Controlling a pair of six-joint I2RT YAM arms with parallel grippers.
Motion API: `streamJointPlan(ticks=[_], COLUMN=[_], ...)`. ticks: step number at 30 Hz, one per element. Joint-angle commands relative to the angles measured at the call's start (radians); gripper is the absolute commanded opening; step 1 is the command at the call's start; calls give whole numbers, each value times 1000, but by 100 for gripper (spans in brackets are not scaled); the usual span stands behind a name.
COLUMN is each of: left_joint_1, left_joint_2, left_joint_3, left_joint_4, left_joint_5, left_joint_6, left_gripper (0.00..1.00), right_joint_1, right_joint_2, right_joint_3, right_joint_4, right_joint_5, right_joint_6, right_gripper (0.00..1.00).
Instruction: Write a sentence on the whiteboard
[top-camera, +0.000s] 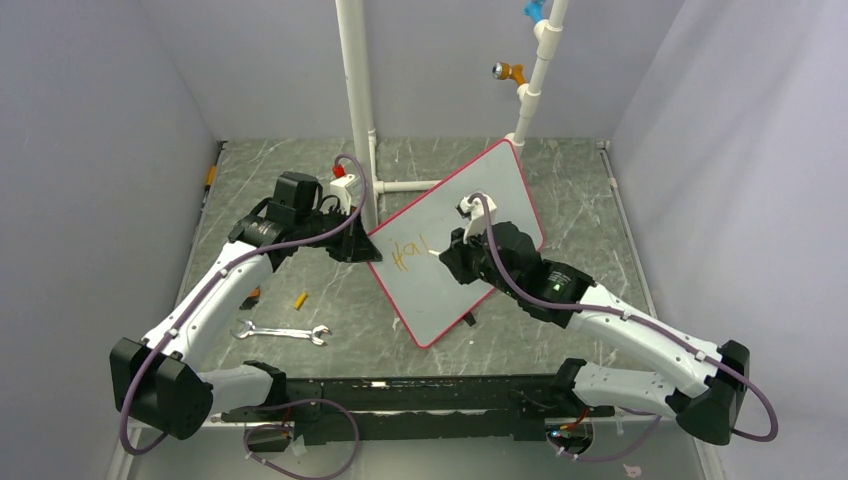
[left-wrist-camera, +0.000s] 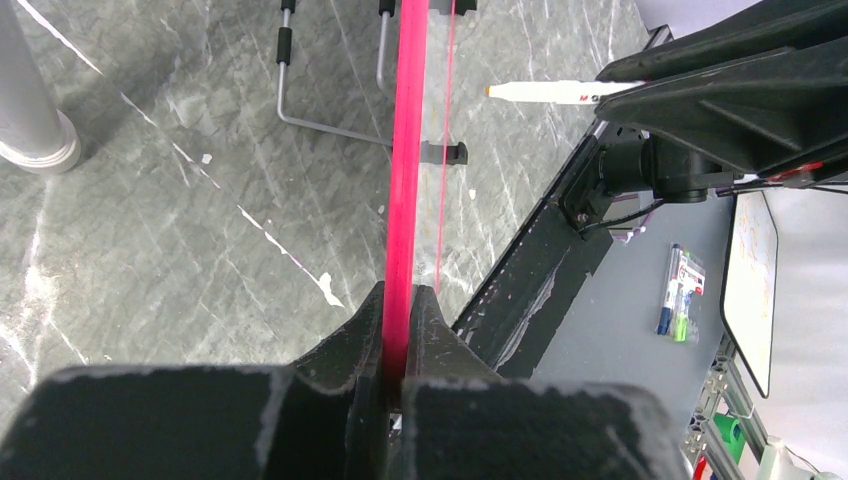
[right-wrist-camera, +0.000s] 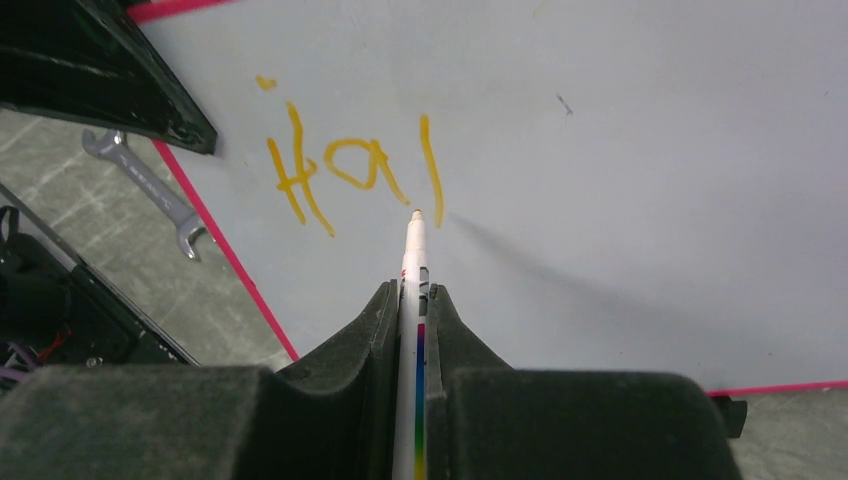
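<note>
Between the jaws of the left pincer (left-wrist-camera: 398, 305), the whiteboard (left-wrist-camera: 405, 150) sits clamped edge-on.

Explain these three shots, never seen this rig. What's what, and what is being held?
Two robot arms are bolted at the near edge of a marbled table. The wide picture looks down from above and behind them; the other two come from a camera on each wrist. The left tool clamps the red edge of the whiteboard. The right tool grips a marker, its tip near orange lettering reading roughly "Hal". A wrench and a small yellow piece lie on the table.
</note>
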Motion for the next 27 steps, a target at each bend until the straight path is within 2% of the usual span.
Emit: streamJointPlan(ticks=[1,10,27], left_joint_1=[8,7,6], left_joint_2=[-27,-36,-36], left_joint_3=[4,-1,-3], left_joint_4=[83,85,86], left_joint_5=[-198,-196,-192], left_joint_6=[156,158,162], left_gripper=[0,0,0], right_joint_1=[-2,-5,-11], right_joint_2=[12,88,134], right_joint_3=[66,90,122], right_joint_4=[53,113,152], right_joint_5=[36,75,70], right_joint_6=[-22,-44,-64], right_gripper=[0,0,0])
